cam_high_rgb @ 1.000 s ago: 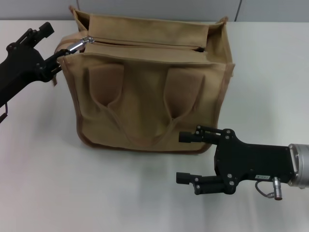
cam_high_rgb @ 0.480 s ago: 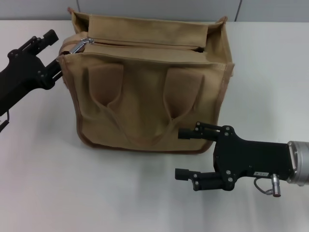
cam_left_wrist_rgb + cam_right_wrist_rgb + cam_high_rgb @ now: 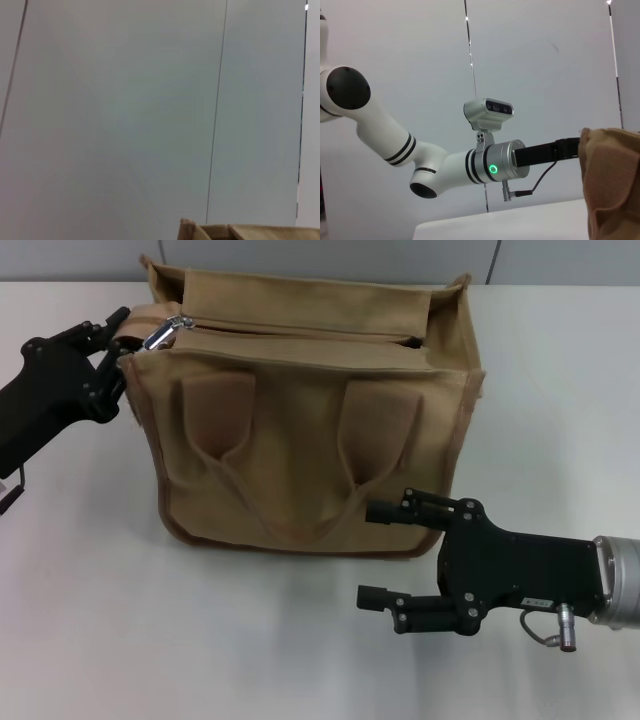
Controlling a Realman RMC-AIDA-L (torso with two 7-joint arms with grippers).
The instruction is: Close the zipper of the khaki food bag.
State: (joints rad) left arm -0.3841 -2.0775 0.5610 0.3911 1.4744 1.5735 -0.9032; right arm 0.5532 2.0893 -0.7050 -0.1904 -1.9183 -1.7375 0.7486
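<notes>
Nearest, the right gripper [image 3: 383, 554] hangs over the table [image 3: 150, 630] by the bag's near right corner, fingers apart. Behind stands the khaki bag [image 3: 305, 410]. At its far left top corner, the left gripper [image 3: 117, 330] sits beside the zipper's silver pull tab [image 3: 166, 331]; its fingers are slightly apart and closing.

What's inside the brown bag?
Can't tell. The khaki food bag shows only a dark gap near its right end; the zipper and top flap cover everything else.
</notes>
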